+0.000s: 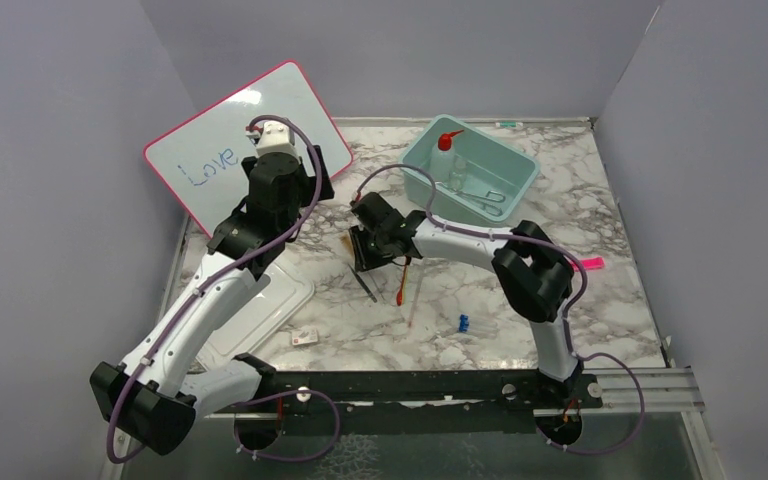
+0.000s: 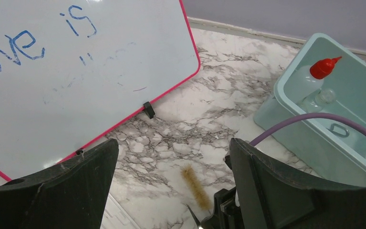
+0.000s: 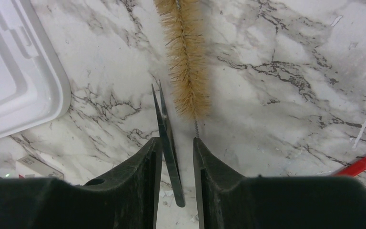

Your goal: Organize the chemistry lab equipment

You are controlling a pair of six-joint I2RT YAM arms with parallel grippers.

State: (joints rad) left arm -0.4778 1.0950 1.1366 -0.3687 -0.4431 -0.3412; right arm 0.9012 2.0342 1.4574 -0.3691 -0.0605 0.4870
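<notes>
Dark metal tweezers (image 3: 167, 128) lie on the marble between the fingers of my right gripper (image 3: 177, 141). The jaws stand narrowly apart around the tweezers without clamping them. Just ahead lies the brown-bristle brush (image 3: 185, 62), also seen as the brush (image 2: 196, 186) under my open, empty left gripper (image 2: 171, 155). In the top view the right gripper (image 1: 368, 252) sits at the table's middle and the left gripper (image 1: 290, 190) hovers by the whiteboard. A thin red stick (image 1: 401, 289) and a clear rod (image 1: 413, 306) lie nearby. The squeeze bottle (image 1: 447, 142) and forceps (image 1: 490, 200) rest in the teal bin (image 1: 520, 160).
The pink-framed whiteboard (image 1: 220, 150) leans at the back left. A white lid (image 1: 265, 310) lies at the front left, with a small white piece (image 1: 303, 338) beside it. A blue bit (image 1: 464, 322) and a pink item (image 1: 590, 264) lie to the right.
</notes>
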